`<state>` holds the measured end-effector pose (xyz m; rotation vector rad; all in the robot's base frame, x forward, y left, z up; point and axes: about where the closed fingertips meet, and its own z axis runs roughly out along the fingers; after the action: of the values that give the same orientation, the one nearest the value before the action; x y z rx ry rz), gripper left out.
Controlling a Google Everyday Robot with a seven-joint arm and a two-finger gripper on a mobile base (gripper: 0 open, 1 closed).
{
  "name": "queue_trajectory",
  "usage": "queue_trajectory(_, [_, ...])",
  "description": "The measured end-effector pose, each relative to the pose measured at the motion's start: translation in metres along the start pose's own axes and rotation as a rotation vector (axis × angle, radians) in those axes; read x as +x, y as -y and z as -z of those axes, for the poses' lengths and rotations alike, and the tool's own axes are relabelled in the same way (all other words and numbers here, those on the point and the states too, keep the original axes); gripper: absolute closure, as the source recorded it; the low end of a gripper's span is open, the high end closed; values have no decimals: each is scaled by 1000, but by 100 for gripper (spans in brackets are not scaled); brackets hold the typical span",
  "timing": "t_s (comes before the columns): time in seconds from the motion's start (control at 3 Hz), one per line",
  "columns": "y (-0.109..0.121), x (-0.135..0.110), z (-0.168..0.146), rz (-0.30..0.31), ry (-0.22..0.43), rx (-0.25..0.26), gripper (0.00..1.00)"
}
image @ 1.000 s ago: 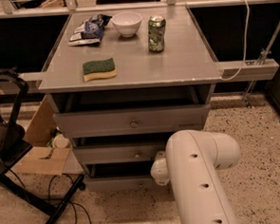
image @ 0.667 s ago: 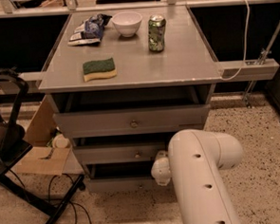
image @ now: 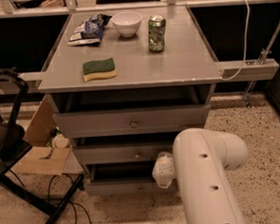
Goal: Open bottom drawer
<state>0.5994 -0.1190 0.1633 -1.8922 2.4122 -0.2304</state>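
Camera view: gripper (image: 163,170) sits at the bottom drawer (image: 117,186), right of centre; its grip I cannot tell. Best pull straight nearward, level.

You find on the bench (image: 184,63) the bowl (image: 127,23) at the back edge, the can (image: 156,33) just right of it, the packet (image: 88,30) at the back-left corner and the sponge (image: 99,69) toward the front-left. Below the front edge, the bottom drawer (image: 118,186) lies lowest, with the gripper (image: 163,170) at its right end.
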Motion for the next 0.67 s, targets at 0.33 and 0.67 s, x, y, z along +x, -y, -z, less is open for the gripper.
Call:
queue_trajectory(0.33, [-2, 0, 0, -12, -2, -4, 100])
queue_trajectory(0.67, [-11, 6, 1, -21, -9, -18, 100])
